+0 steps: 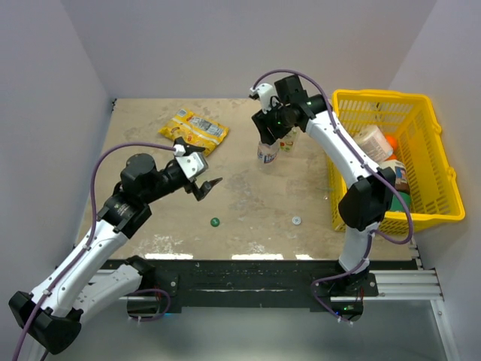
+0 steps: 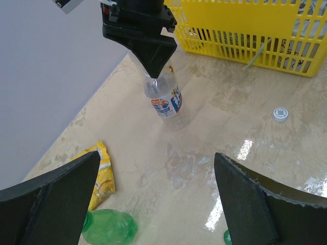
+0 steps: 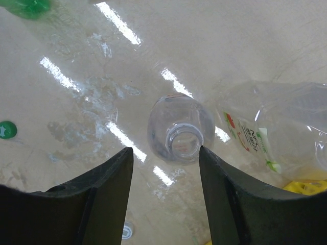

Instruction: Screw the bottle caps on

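Left gripper (image 1: 209, 184): wide open, empty.
Green cap (image 1: 215, 222): loose at its 6 o'clock.
Clear bottle (image 3: 180, 130): upright, uncapped, 11 o'clock of white cap (image 1: 296, 220).
Right gripper (image 3: 164, 149): jaws apart, straddling its neck, no grip.
Risk: I fear an off-centre squeeze tips it.

Three bottles (image 1: 267, 153) (image 1: 288, 141) (image 2: 109, 227), two caps (image 1: 215, 222) (image 1: 296, 220), one yellow packet (image 1: 194, 131), one yellow basket (image 1: 443, 162).

My left arm (image 1: 75, 263) and right arm (image 1: 342, 150) are white shells over black joints, each on a black base, with a purple cable (image 1: 289, 72) looping along its length. The left gripper (image 1: 210, 188) and right gripper (image 1: 267, 137) are black too, with a small white part behind the wrist, and their fingers (image 3: 102, 199) are matte black wedges, broad at the root and narrowing toward the tips.
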Controlling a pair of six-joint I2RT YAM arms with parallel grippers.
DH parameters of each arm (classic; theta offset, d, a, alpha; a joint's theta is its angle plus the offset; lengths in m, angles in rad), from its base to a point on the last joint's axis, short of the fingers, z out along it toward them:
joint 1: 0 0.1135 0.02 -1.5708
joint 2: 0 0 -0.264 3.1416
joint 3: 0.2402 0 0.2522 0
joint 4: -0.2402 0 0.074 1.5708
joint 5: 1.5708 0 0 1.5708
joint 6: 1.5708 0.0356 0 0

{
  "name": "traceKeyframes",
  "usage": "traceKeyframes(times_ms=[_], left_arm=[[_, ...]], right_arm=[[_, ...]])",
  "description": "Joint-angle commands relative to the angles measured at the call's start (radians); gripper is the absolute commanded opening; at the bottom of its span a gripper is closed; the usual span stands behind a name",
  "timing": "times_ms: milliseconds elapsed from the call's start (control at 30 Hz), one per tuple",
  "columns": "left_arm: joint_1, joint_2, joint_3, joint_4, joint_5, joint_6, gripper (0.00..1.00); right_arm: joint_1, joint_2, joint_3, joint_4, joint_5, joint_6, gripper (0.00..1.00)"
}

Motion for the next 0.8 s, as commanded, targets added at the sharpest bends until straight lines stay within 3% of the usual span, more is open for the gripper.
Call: traceKeyframes(times_ms=[0,767], left_arm=[[0.008,-0.007,-0.008,0.046,0.023,-0.025,0.99],[0.022,-0.001,-0.020,0.060,0.033,-0.034,0.99]], right_arm=[[0.000,0.018,0.025,0.018,0.027,0.018,0.57],[-0.002,0.072,0.059,0.027,0.062,0.019,0.47]])
